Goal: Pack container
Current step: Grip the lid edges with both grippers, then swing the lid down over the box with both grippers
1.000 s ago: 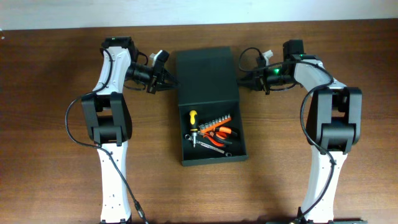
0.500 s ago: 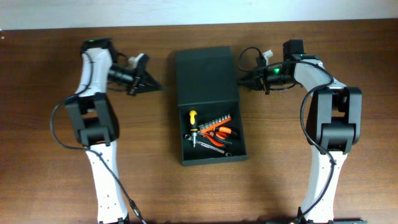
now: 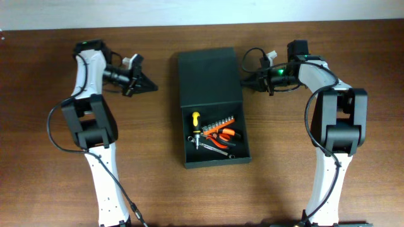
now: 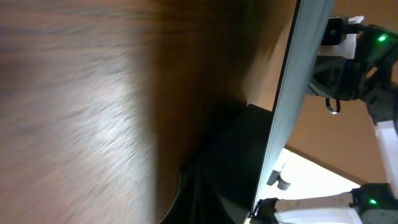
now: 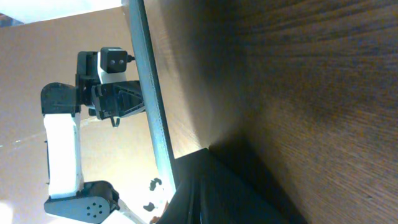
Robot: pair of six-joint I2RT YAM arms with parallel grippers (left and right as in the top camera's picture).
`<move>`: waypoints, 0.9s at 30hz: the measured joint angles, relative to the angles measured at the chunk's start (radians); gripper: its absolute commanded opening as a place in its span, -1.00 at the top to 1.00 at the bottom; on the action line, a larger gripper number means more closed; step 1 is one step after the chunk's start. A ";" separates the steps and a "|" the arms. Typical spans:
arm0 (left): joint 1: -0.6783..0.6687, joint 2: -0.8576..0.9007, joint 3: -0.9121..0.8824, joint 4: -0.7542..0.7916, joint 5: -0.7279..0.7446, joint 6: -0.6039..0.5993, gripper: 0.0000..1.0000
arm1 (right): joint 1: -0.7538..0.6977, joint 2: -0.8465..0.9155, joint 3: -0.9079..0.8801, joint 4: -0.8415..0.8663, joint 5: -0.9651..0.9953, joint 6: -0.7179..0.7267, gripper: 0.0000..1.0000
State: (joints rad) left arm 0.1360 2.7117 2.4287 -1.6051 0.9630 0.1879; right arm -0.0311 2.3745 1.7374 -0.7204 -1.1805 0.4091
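The container (image 3: 211,75) is a dark box in the middle of the table. Its flap lid lies open toward the back. The tray part (image 3: 187,135) holds a yellow-handled screwdriver (image 3: 196,118), orange pliers (image 3: 225,133), a row of bits and a wrench. My left gripper (image 3: 153,86) is shut and empty, a short way left of the lid. My right gripper (image 3: 243,81) is shut and empty at the lid's right edge; I cannot tell if it touches. In the left wrist view the shut fingers (image 4: 236,149) are dark before the lid's edge (image 4: 283,93). The right wrist view shows its dark fingers (image 5: 217,177) next to that edge (image 5: 149,99).
Brown wooden table (image 3: 57,176) all round, with its back edge against a pale wall (image 3: 202,9). Both arm bases stand at the front, left (image 3: 107,189) and right (image 3: 325,183). Cables hang off each arm.
My left arm has swung left, and its gripper has drawn away from the lid's left edge. The right arm and the container have not moved.
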 measured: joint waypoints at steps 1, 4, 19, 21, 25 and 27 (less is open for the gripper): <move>-0.011 0.000 0.000 0.012 0.000 -0.012 0.96 | 0.000 0.000 0.000 0.000 0.000 0.000 0.92; -0.041 0.000 0.000 0.045 0.000 -0.048 0.96 | 0.000 0.000 0.000 0.000 0.000 -0.001 0.92; -0.090 0.013 0.000 0.088 -0.018 -0.170 0.96 | 0.000 0.000 0.000 0.000 0.000 0.006 0.93; -0.118 0.013 0.000 0.104 -0.019 -0.182 0.96 | 0.000 0.000 0.000 0.000 0.000 0.006 0.92; -0.175 0.013 0.000 0.137 -0.010 -0.206 0.96 | 0.000 0.000 0.000 0.000 0.000 0.006 0.92; -0.185 0.013 0.000 0.141 0.002 -0.212 0.96 | 0.000 0.000 0.000 0.000 -0.001 0.006 0.93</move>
State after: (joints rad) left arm -0.0486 2.7247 2.4287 -1.4639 0.9653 -0.0246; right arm -0.0311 2.3745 1.7378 -0.7200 -1.1812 0.4156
